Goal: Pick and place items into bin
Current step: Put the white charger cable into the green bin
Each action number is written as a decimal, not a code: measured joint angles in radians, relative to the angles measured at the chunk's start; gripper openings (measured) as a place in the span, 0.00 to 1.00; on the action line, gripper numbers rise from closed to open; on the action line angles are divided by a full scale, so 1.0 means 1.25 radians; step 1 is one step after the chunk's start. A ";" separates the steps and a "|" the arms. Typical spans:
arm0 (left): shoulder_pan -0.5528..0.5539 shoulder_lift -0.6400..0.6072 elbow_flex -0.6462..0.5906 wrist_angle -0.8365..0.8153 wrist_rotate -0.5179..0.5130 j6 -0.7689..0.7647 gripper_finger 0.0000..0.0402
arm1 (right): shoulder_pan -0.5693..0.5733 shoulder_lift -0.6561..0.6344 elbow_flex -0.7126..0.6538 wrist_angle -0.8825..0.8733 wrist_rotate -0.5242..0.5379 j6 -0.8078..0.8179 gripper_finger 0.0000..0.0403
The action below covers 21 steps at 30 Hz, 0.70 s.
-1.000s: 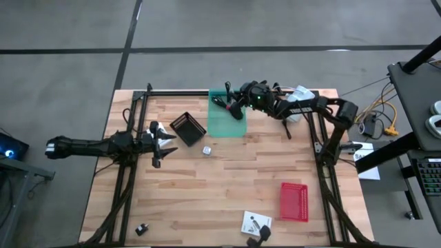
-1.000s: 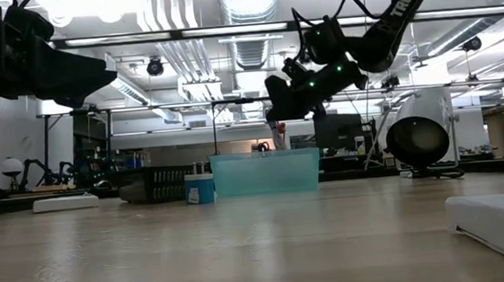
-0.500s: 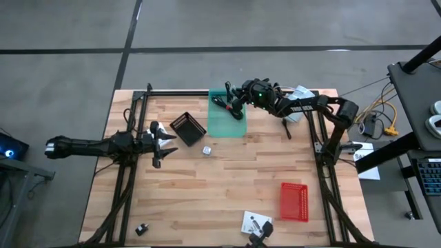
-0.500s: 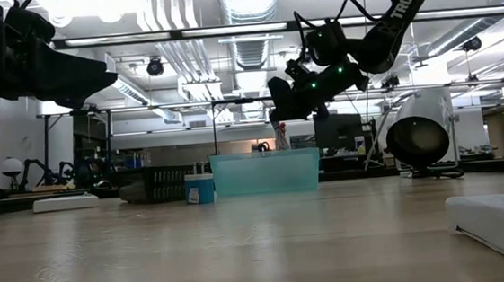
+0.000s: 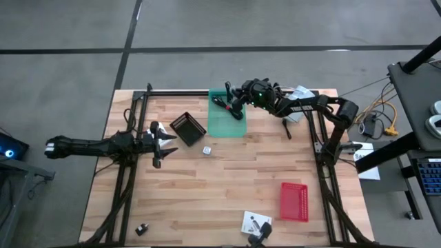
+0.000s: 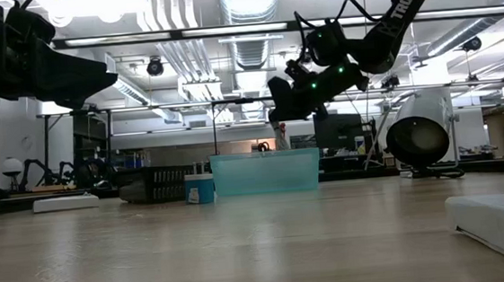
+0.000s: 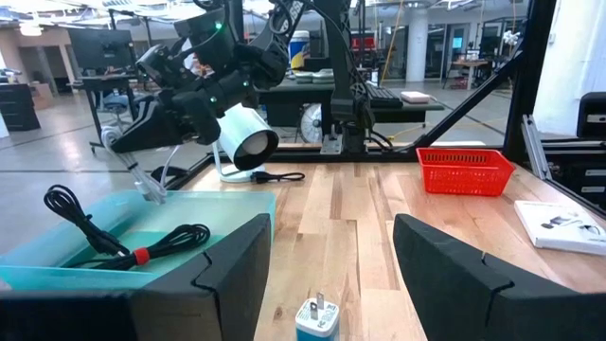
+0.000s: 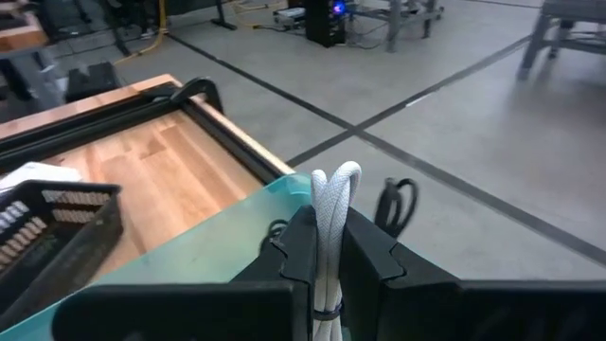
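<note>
Your right gripper (image 5: pixel 236 105) hangs over the teal bin (image 5: pixel 222 126), pinched tight on a looped white cable (image 8: pixel 330 227) (its lower end cut off). Inside lies the coiled black cable (image 7: pixel 142 244). Left gripper (image 5: pixel 164 143) waits beside the bin, fingers spread, empty.

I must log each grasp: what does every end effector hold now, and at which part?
The right end effector, above the teal bin, is shut on a folded white cable, pinched below its looped end. The left end effector is open and holds nothing.
</note>
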 joint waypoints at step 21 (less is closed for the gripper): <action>0.000 0.000 0.000 0.000 0.000 0.000 0.52 | 0.006 0.000 0.000 -0.036 -0.024 -0.024 0.04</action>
